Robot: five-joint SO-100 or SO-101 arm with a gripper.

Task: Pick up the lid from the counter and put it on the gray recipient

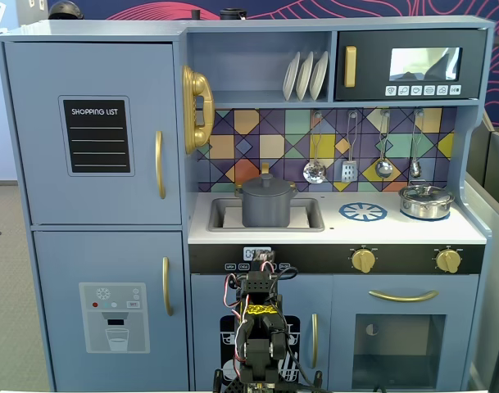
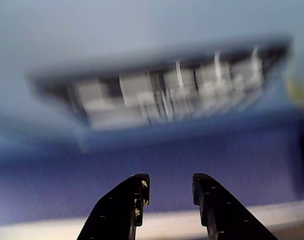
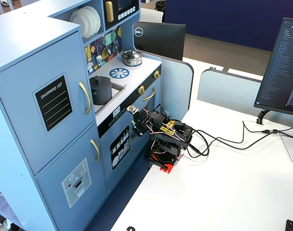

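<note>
The matte dark-gray lid (image 1: 265,182) with its small knob rests on top of the gray pot (image 1: 266,210), which stands in the sink recess of the pale counter (image 1: 331,228). Both fixed views show this; in the other one the lid (image 3: 99,80) covers the pot (image 3: 101,92) on the counter (image 3: 142,64). My arm (image 1: 258,327) is folded low in front of the kitchen's lower door, well below the counter. In the wrist view my gripper (image 2: 170,182) is open and empty, facing the blurred blue cabinet front.
A shiny steel lidded pot (image 1: 426,201) stands at the counter's right, next to the printed blue-and-white burner (image 1: 363,212). Utensils hang on the tiled back wall. Cables (image 3: 218,140) run from the arm across the white table. A monitor (image 3: 285,67) stands at the right.
</note>
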